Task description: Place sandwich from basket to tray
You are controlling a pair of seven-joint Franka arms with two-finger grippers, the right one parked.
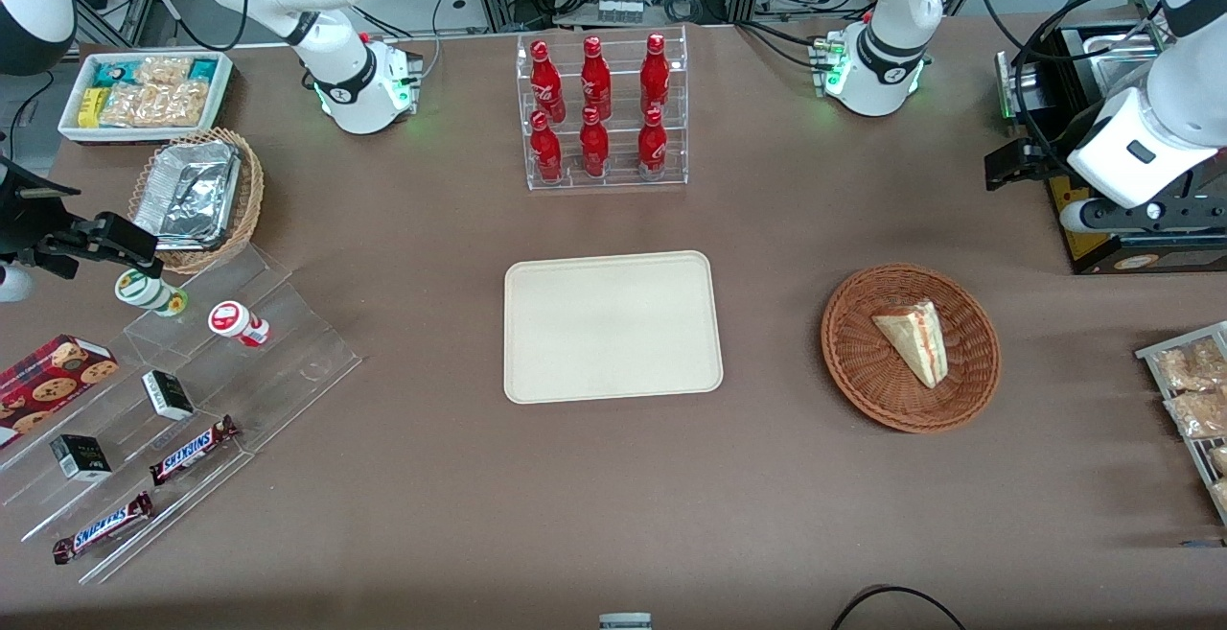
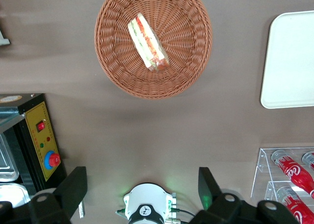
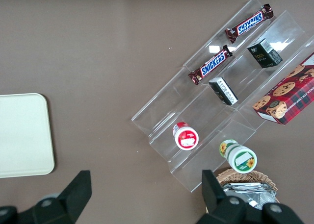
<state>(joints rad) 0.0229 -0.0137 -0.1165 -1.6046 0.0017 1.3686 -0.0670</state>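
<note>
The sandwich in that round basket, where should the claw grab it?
Probably from straight above, fingers across the two broad bread faces of the sandwich near its thick end. It lies alone in the shallow basket, so nothing blocks the open gripper, which hangs well above it.

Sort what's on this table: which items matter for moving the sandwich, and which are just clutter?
Job:
sandwich, lying in the basket
tray, bare
gripper, open, high above the table, farther from the front camera than the basket

Clutter:
cola bottles
Snickers bars
foil trays
cookie box
</note>
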